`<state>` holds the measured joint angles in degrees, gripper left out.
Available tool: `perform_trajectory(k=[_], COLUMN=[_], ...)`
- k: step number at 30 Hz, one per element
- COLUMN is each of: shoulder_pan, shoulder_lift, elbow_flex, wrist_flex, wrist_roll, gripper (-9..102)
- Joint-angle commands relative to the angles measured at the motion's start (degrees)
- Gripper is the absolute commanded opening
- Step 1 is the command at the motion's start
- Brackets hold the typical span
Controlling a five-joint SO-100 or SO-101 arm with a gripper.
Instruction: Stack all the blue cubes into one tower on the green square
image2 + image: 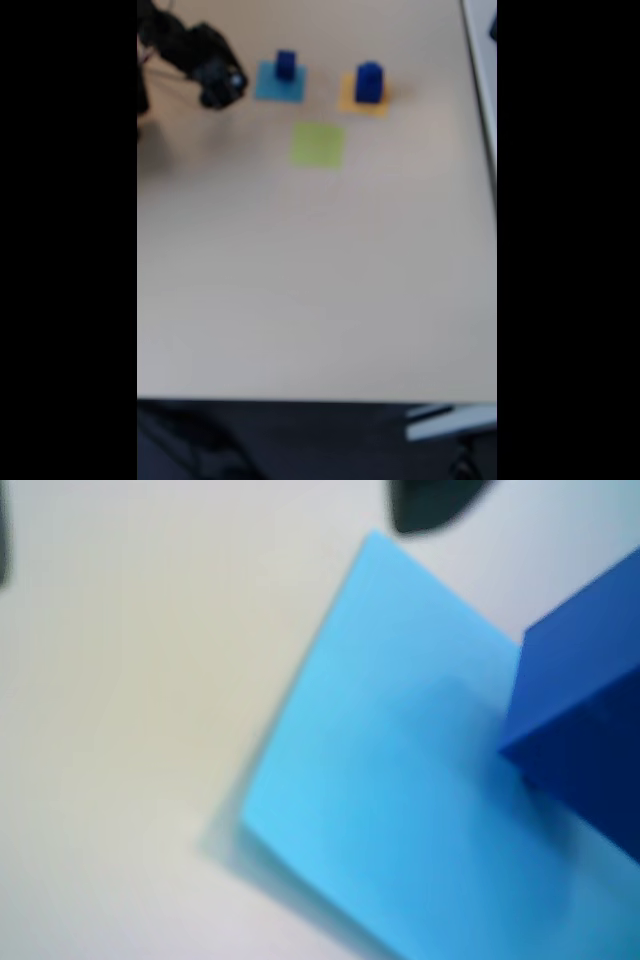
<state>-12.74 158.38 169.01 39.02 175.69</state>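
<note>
In the fixed view a small blue cube (pixel 286 65) stands on a flat light-blue square (pixel 279 83), and a larger blue cube (pixel 369 82) stands on an orange-yellow square (pixel 363 98). The green square (pixel 318 145) lies bare in front of them. My gripper (pixel 218 92) hovers just left of the light-blue square, holding nothing I can make out; the blur hides how its jaws stand. The blurred wrist view shows the light-blue square (pixel 390 770) with a blue cube (pixel 580 710) on it at the right, and a dark finger tip (pixel 430 505) at the top edge.
The beige table (pixel 320 280) stretches wide and bare toward the near edge. A white edge (pixel 482 60) runs along the right side. The black arm (pixel 165 40) occupies the far left corner.
</note>
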Motion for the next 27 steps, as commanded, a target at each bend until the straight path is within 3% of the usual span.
perform_trajectory(k=[1, 17, 27], shoulder_pan=[-0.53, -2.11, -2.37], shoulder_lift=[0.26, -1.14, -11.34], elbow_flex=[-0.35, 2.90, 3.16], wrist_flex=[-1.58, -8.35, -19.25], wrist_roll=[63.37, 68.91, 69.79], gripper=[20, 20, 20])
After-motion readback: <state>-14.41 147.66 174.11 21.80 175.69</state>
